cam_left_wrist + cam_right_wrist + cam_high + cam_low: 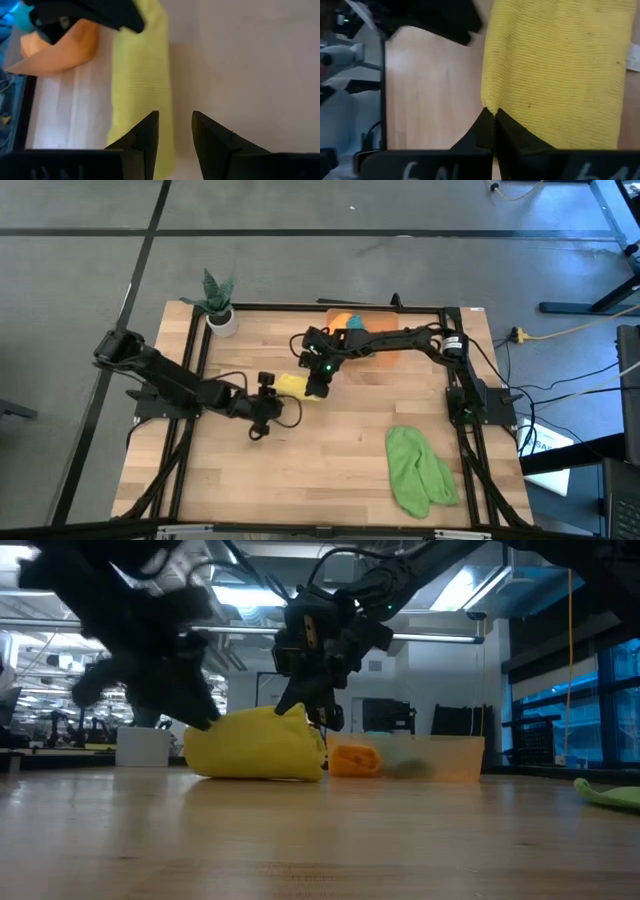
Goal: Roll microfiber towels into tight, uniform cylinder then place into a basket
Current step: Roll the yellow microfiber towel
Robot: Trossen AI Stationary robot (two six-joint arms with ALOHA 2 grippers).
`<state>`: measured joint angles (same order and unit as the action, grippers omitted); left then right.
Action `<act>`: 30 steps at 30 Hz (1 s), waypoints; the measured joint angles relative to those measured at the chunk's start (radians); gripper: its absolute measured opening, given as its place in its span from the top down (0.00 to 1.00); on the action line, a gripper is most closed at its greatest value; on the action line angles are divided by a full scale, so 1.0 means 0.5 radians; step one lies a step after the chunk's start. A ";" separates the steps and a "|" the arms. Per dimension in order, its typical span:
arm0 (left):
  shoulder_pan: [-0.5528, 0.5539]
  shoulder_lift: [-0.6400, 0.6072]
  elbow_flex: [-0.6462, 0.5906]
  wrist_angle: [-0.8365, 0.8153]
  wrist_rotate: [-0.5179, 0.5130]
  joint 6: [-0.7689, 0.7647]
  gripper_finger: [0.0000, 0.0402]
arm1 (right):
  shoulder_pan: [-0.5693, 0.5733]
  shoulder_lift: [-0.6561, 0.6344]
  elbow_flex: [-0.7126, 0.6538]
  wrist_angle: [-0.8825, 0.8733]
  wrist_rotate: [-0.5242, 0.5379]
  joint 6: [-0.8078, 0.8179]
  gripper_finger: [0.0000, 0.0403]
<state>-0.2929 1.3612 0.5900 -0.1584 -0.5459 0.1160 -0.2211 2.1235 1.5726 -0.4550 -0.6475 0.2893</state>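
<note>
Your right gripper (492, 122), fingers pinching the yellow towel's (293, 385) edge, sits farther back than the spread left gripper (175, 132) beside it.

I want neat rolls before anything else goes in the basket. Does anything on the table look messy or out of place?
The green towel lies crumpled near the table's front right edge, unrolled. The yellow towel at mid-table is a loose bundle, not a tight cylinder, with the right pincer shut on its edge.

My fingers (492, 131) are black against the ribbed yellow towel (555, 70). The basket (440, 760) is translucent orange, holding an orange towel (354, 760). A light green towel (418, 470) lies on the pale wood table (330, 450).
</note>
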 joint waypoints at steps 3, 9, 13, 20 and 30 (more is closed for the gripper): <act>0.111 0.088 0.000 0.125 -0.004 0.096 0.73 | 0.000 0.000 -0.001 0.001 -0.058 -0.003 0.99; 0.277 0.122 -0.002 0.309 0.009 0.308 0.73 | 0.003 -0.001 0.000 -0.030 -0.072 -0.002 0.99; 0.367 0.122 -0.002 0.480 0.283 0.454 0.73 | 0.003 -0.001 0.000 -0.096 -0.071 -0.004 0.99; 0.459 0.134 -0.002 0.558 0.438 0.621 0.73 | 0.003 -0.001 -0.001 -0.119 0.030 0.036 0.99; 0.561 0.171 -0.001 0.562 0.447 0.741 0.73 | -0.040 -0.001 -0.015 -0.123 0.052 0.102 0.99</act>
<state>-0.0125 1.4464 0.5896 0.1226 -0.3224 0.4866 -0.2413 2.1230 1.5650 -0.5163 -0.6216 0.3405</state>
